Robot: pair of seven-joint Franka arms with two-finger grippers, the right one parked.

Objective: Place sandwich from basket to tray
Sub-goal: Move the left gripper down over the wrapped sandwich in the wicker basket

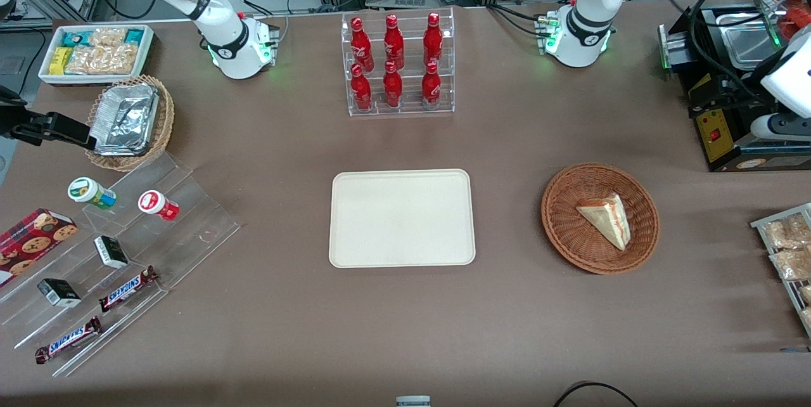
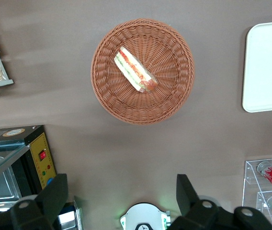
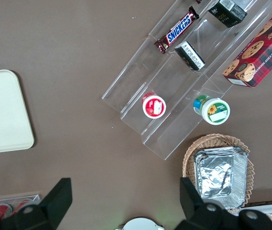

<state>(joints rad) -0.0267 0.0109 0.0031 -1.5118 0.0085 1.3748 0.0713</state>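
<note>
Sandwich [image 1: 606, 219] lies in basket [image 1: 599, 217], slightly toward the working arm's side of its middle, standing on edge. Tray [image 1: 402, 217] sits beside basket toward the parked arm's end, apart from it, nothing on it. Task not started, judging by that.

Gripper [image 2: 119, 196] is high up, well above table, wide open, holding nothing; fingers [image 2: 54, 196] dark and spread far. In front view the gripper itself is only partly visible, at the working arm's edge. Wrist view looks straight down w/ basket and sandwich [image 2: 136, 70] clear of the fingertips, so sandwich isn't under the gripper yet; it's offset toward the front camera and well below.

Key relation: wedge's long axis runs diagonal in wrist view, filling edge w/ red and green layers facing up toward that cam. Finger line is roughly level across the view, so not square to the wedge. Likely next move: shift over basket [image 2: 142, 71], rotate wrist so fingers close across the short width of the wedge, then descend. Risk: bread is soft, could squash or slip; basket rim is low so shouldn't block much

Bottle rack [image 1: 397, 64] is farther from cam than tray, out of the path
</note>
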